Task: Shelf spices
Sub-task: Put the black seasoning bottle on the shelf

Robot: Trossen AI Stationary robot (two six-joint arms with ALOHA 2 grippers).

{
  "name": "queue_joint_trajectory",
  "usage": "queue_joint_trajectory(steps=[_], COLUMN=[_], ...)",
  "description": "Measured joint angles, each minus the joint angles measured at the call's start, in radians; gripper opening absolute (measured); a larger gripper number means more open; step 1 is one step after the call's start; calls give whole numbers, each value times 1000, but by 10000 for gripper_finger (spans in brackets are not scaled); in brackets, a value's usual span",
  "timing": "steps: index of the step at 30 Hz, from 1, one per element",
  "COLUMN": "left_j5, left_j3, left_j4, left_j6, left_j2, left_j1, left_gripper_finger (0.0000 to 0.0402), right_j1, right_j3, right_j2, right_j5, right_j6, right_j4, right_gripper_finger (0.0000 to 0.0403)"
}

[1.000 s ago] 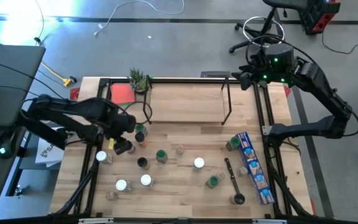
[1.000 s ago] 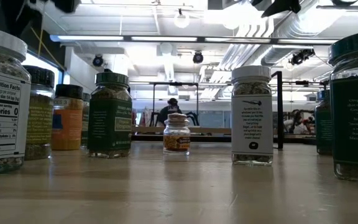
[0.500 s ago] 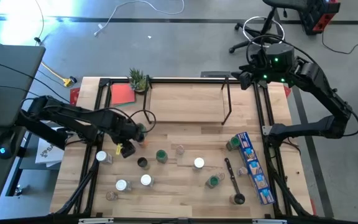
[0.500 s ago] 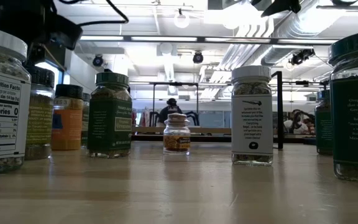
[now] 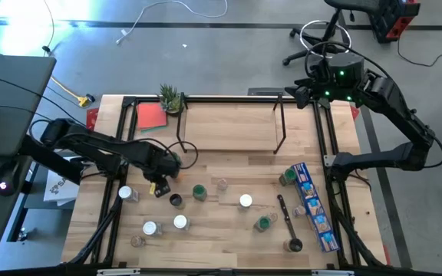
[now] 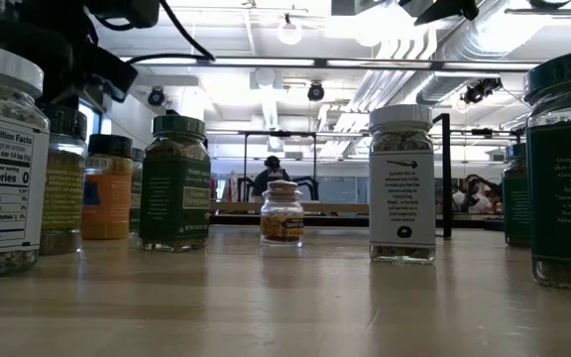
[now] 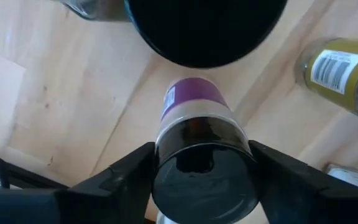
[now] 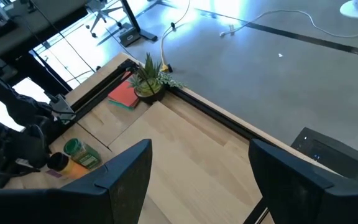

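Spice jars stand scattered on the table's near half (image 5: 199, 192), (image 5: 245, 201), (image 5: 150, 228) and fill the low view (image 6: 174, 183), (image 6: 401, 183). My left gripper (image 5: 162, 178) is low over the left cluster and open. In its wrist view (image 7: 202, 149) one finger stands on each side of the cap of an upright black-capped, purple-labelled jar (image 7: 194, 109). That jar is hidden under the gripper in the high view. The shelf (image 5: 229, 126) of black rods and wood boards stands at the table's far middle. My right gripper (image 8: 199, 162) waits, open, high over the far right corner (image 5: 305, 92). My left gripper comes from above, pointing down, with its fingers (image 7: 126, 177) on either side of the jar's black cap (image 7: 204, 186). The cap fills the gap between them, and I cannot tell whether they touch it. The jar stands upright on the wood.
A bigger black cap (image 7: 204, 25) and a yellow-green jar (image 7: 344, 71) crowd the left gripper. A long blue box (image 5: 313, 207) and a black-handled utensil (image 5: 288, 226) lie at the right. A potted plant (image 5: 171, 98) and a red card (image 5: 150, 115) sit at the far left. A black frame (image 5: 324, 146) edges the table.
My left gripper has come down among the left jars; its arm has dropped into the low view from above. No jar has moved.
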Motion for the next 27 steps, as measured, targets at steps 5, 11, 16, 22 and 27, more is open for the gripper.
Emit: queue_joint_trajectory(steps=[5,11,16,22,27], left_j5=[28,165,300,205,133], left_j3=[24,242,561,936,1225], left_j4=[-31,-234,-319,-317,-362], left_j6=[0,75,97,86,303], left_j2=[-6,-13,-1,159,419], left_j1=[0,2,11,125,276], left_gripper_finger=[197,197,197,197,197], right_j1=[0,0,0,0,0], right_j3=[0,0,0,0,0], right_j2=[0,0,0,0,0], right_j5=[0,0,0,0,0], right_j6=[-7,-26,-60,-61,-48], right_j4=[0,0,27,59,62], right_gripper_finger=[264,264,264,264,264])
